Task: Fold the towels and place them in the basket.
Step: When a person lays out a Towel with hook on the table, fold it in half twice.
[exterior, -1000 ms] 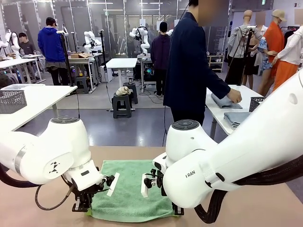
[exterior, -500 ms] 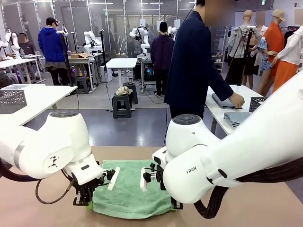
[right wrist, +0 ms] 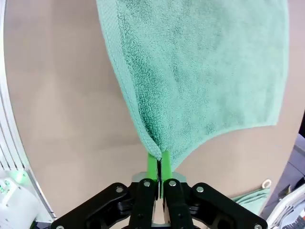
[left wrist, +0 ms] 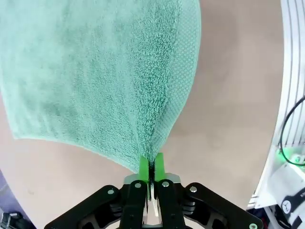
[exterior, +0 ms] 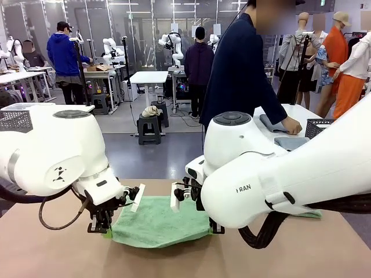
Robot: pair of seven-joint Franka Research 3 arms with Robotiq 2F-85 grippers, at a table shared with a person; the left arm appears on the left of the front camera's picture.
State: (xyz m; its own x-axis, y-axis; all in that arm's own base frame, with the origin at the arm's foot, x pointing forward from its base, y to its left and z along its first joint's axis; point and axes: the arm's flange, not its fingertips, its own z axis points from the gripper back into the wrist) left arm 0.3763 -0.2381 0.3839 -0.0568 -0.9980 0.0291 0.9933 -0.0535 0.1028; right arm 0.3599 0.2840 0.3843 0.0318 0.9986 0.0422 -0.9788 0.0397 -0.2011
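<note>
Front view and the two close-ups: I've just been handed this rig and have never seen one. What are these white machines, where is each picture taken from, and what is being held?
The two big white machines are robot arms, one on each side. The front view looks from between them across a tan table. Each close-up comes from a camera on one arm's wrist, looking along its black fingers with green pads.

On the table lies a mint-green towel. The left gripper is shut on one end of its near edge and the right gripper is shut on the other end. That edge is raised off the table. A second green cloth peeks out beside the right arm.

The person behind is busy at another table.
</note>
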